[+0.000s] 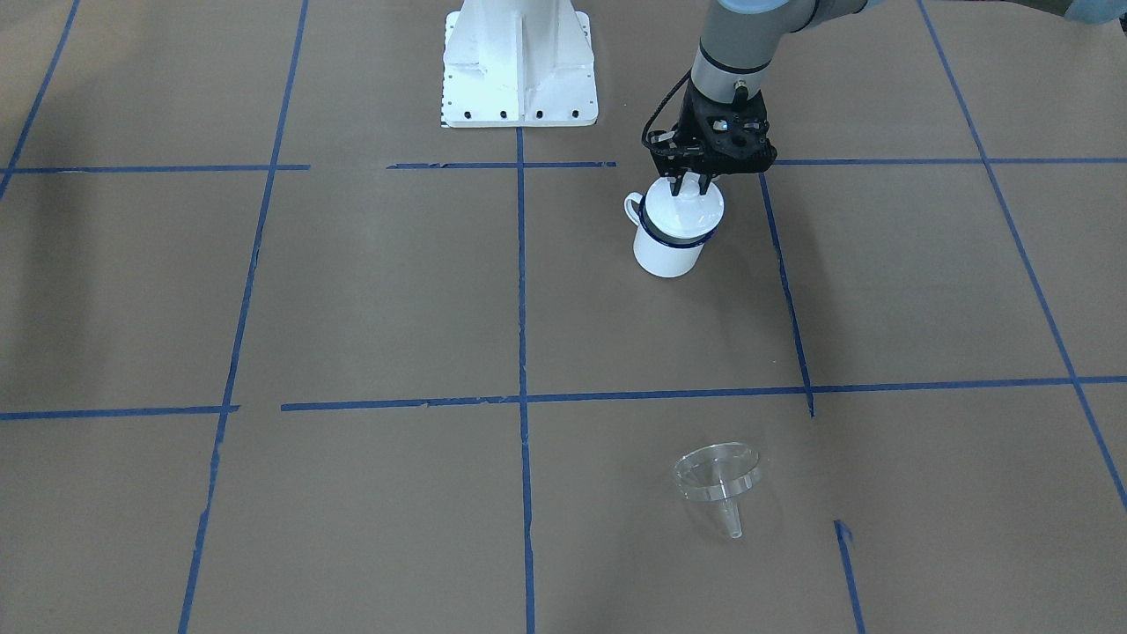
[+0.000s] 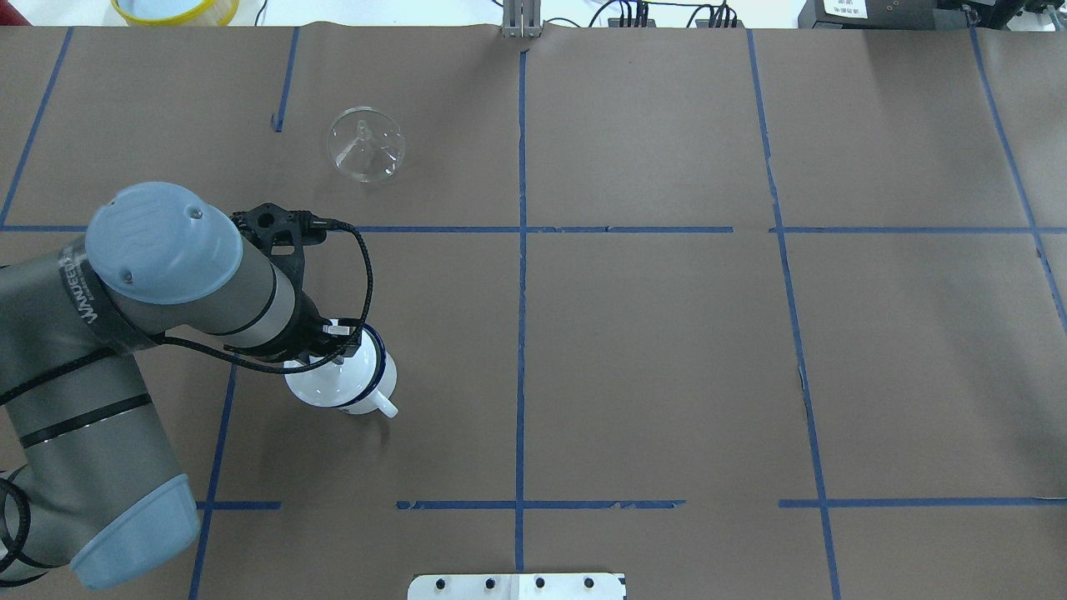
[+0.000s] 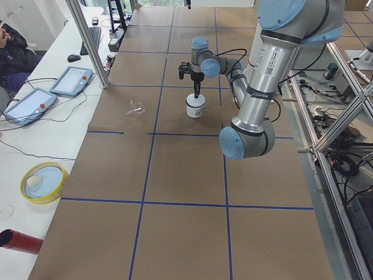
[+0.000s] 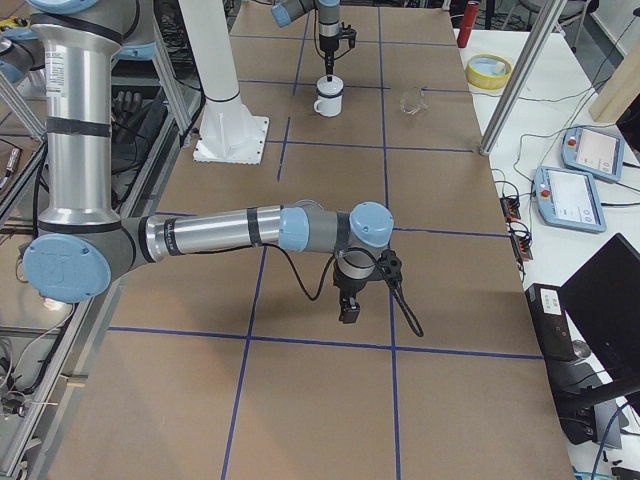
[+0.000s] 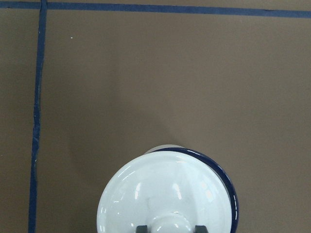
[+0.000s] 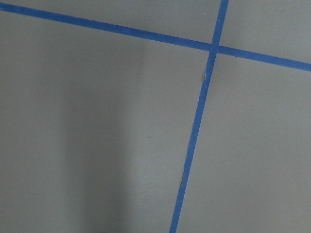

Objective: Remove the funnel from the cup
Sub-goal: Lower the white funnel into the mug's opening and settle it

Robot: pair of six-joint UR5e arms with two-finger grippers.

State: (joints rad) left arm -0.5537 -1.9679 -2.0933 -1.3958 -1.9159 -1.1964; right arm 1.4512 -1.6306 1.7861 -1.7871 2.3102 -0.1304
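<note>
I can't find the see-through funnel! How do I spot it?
On the brown table with blue tape lines, find the white mug whose lid the left gripper pinches. Look past it, away from the robot: the funnel lies alone, the only clear, glassy thing.

Cup (image 1: pixel 666 257) mouth blocked: lid (image 1: pixel 696 214) sits tilted on it. Left gripper (image 1: pixel 692 185) straight above, fingers pinching lid knob, so no way in from above cup. Sides of cup open; off handle side, toward robot's right, bare table (image 1: pixel 396 291). Robot base (image 1: pixel 519 70) behind cup, toward robot's right. Funnel (image 1: pixel 718 475) lies well apart from cup on operators' side, wide bare stretch between. Right arm (image 4: pixel 220 232) far from cup, toward table's right end.
</note>
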